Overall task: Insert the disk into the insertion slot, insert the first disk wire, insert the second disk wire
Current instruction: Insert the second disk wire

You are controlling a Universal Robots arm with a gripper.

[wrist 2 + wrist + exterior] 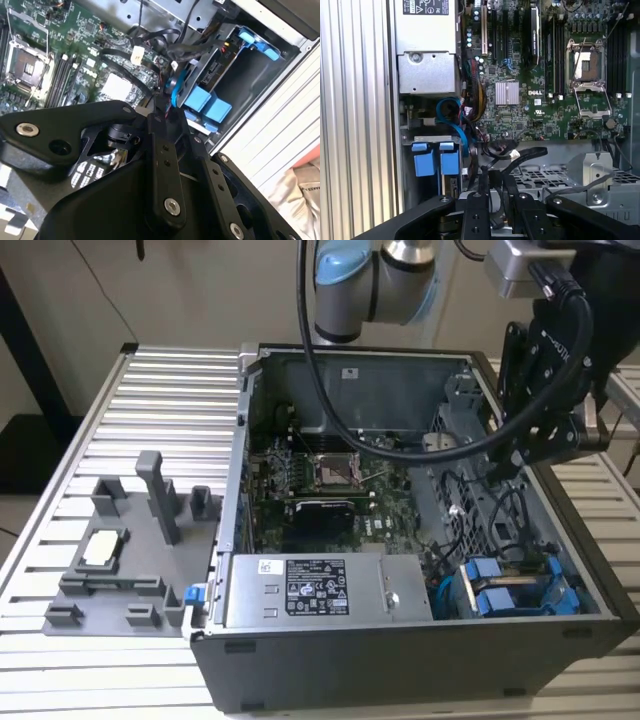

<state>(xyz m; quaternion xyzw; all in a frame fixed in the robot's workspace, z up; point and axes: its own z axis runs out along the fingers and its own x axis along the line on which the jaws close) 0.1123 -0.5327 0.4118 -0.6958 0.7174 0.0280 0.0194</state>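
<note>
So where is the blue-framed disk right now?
At the exterior view's right, the disk sits inside the computer case, in its near corner, just beside the power supply.

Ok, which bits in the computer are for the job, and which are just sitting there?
For the job:
blue-framed disk
insertion slot
loose black wires
end effector

Just lying about:
grey holder rack
power supply box
processor socket
</note>
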